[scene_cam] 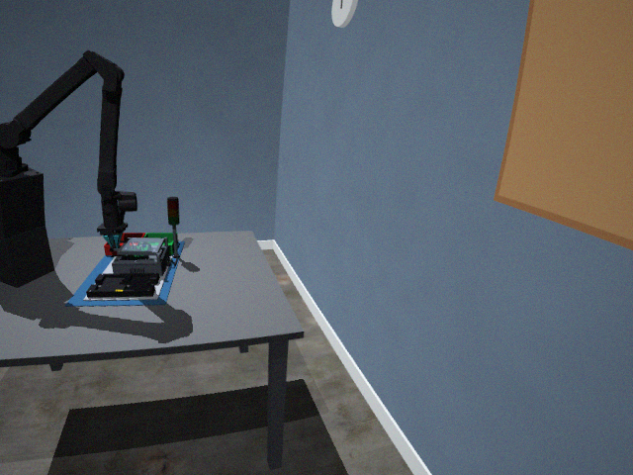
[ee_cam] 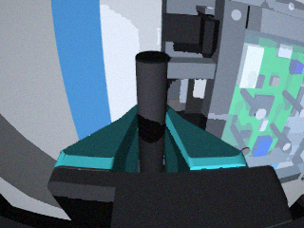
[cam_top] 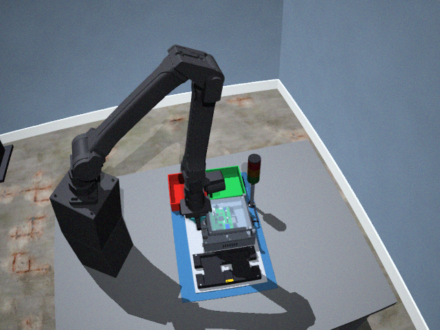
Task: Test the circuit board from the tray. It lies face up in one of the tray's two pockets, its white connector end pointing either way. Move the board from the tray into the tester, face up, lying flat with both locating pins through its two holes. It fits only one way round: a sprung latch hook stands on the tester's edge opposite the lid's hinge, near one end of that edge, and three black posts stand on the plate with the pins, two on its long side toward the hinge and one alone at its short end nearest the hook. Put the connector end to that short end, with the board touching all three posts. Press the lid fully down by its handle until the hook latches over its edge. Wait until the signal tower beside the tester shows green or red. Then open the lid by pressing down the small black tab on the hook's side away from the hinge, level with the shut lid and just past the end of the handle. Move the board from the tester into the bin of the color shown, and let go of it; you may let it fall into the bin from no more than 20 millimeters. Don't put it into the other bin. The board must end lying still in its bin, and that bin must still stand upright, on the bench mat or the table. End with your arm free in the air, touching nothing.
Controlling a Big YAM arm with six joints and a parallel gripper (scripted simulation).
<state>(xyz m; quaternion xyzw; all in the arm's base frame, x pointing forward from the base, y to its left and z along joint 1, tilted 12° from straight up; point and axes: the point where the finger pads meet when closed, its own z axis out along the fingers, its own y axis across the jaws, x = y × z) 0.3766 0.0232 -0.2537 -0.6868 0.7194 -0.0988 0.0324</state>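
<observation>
The green circuit board (cam_top: 223,217) lies in the tester (cam_top: 229,236) under the clear lid (cam_top: 227,214), which is down over it. It also shows through the lid in the wrist view (ee_cam: 266,108). My gripper (cam_top: 198,221) stands at the tester's left edge, and its teal fingers are shut on the lid's black bar handle (ee_cam: 152,85). A dark latch block (ee_cam: 190,26) sits just past the end of the handle. I cannot tell whether the hook is over the lid's edge. The signal tower (cam_top: 254,169) shows no bright light.
The red bin (cam_top: 175,193) and the green bin (cam_top: 227,183) stand just behind the tester, close to my wrist. The black tray (cam_top: 227,269) lies in front of the tester on the blue mat (cam_top: 184,256). The tower's pole stands at the tester's right.
</observation>
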